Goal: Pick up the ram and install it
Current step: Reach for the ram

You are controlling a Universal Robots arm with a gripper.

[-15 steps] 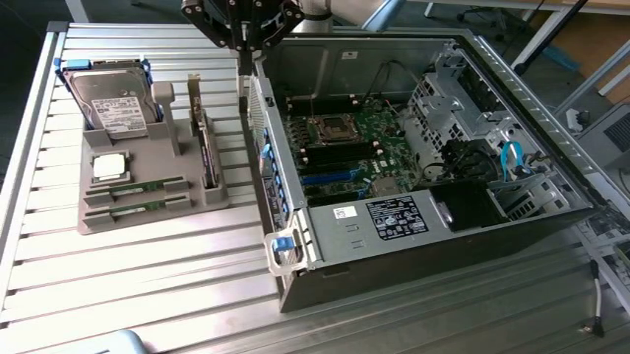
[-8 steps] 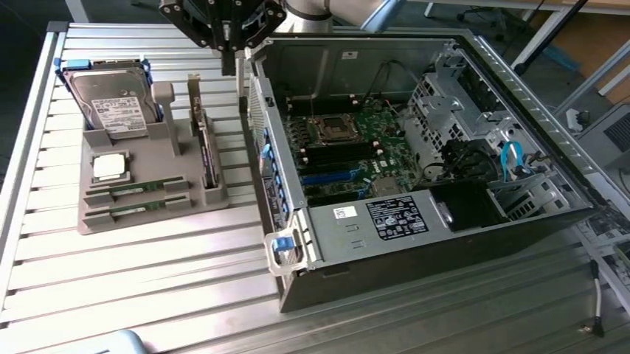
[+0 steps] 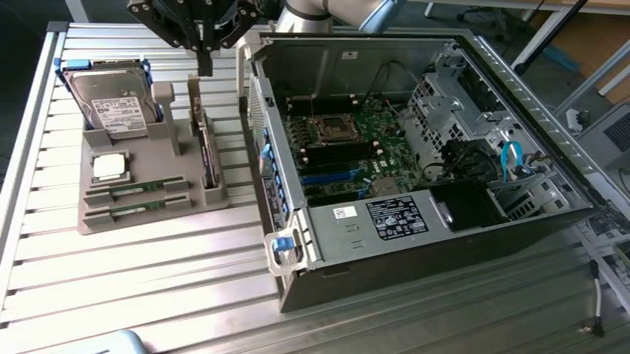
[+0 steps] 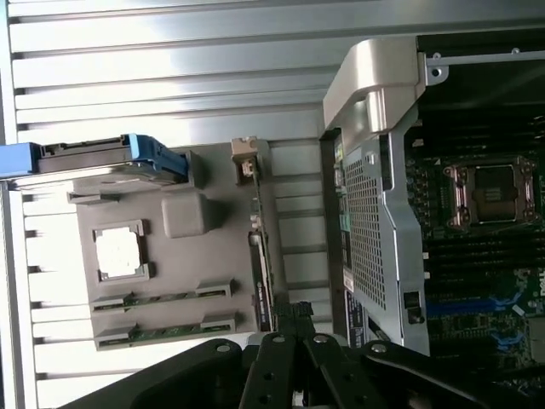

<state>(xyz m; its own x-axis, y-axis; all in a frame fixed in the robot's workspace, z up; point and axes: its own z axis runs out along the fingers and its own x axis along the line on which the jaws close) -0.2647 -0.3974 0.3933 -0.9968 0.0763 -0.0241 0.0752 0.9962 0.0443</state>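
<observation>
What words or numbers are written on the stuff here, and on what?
Nothing can be read.
White label on the hard drive: print too small.
Black label on the computer case: white print, blurred.
White sticker beside it: too small.
Small sticker on the case's inner wall: too small.

— What's the desk (image 3: 147, 280) like?
— Ribbed metal slats, with bright glare running across them.
— And beyond it?
— Past the desk's far edge, a brown surface (image 3: 591, 37) and dark slanted poles (image 3: 547, 35). A white cable (image 3: 598, 295) lies on the desk itself, near its right side.
</observation>
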